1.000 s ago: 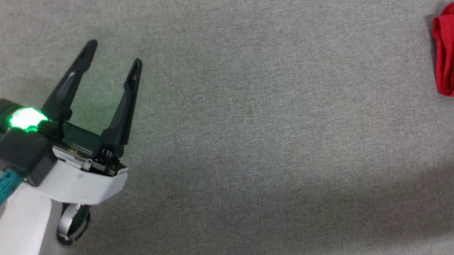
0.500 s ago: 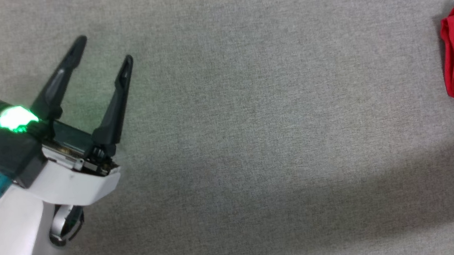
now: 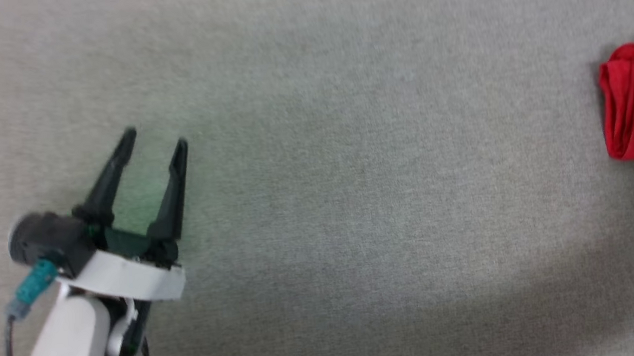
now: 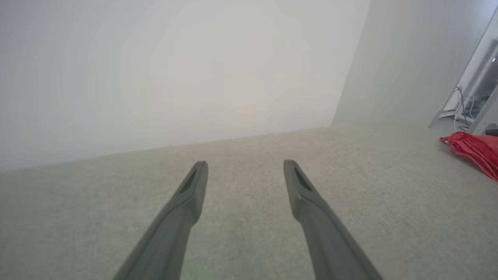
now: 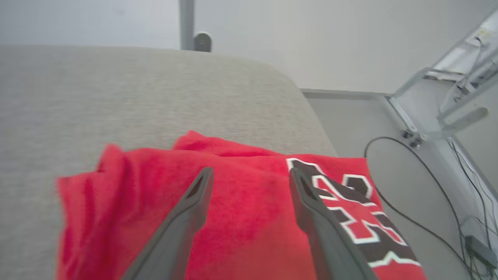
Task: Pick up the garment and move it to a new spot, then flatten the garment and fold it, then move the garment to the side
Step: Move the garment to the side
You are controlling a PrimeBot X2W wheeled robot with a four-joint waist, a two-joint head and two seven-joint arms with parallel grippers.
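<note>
The garment [image 3: 630, 104], a red jersey, lies bunched and folded at the far right edge of the grey fabric surface [image 3: 350, 198] in the head view. In the right wrist view the garment [image 5: 241, 202] spreads just under my right gripper [image 5: 251, 175], whose fingers stand open above it with nothing between them; black lettering outlined in white shows at its right side. My left gripper [image 3: 156, 138] stands open at the lower left, far from the garment, nothing in it. From the left wrist camera, the left gripper [image 4: 245, 166] hovers over bare fabric, and the garment [image 4: 472, 149] shows far right.
The grey surface ends in a rounded corner [image 5: 295, 93] just beyond the garment. Past that edge lie floor, a black cable [image 5: 393, 210] and a metal frame [image 5: 424, 77]. A pale wall [image 4: 175, 70] stands behind the surface.
The head camera has shifted, so the whole picture sits lower. My left gripper has drawn back toward me and tilted, still open. The garment still lies at the right edge.
</note>
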